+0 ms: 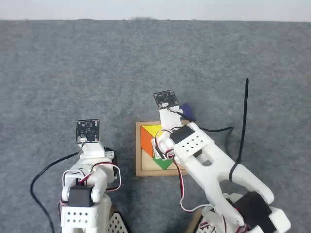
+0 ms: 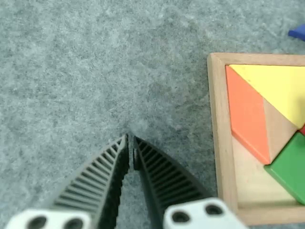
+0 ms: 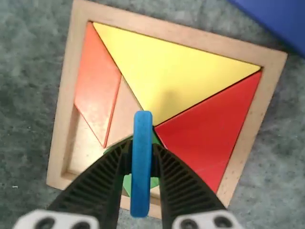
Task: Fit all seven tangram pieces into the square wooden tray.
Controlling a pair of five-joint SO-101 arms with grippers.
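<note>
Blue piece (image 3: 142,162), clamped edge-on in the right claw (image 3: 141,148) over the tray (image 3: 176,33), probably needs laying flat into the bare gap; the left claw (image 2: 130,140) hangs pinched together.

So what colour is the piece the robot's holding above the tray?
Blue. The piece shows best in the right wrist view, held in the right gripper.
</note>
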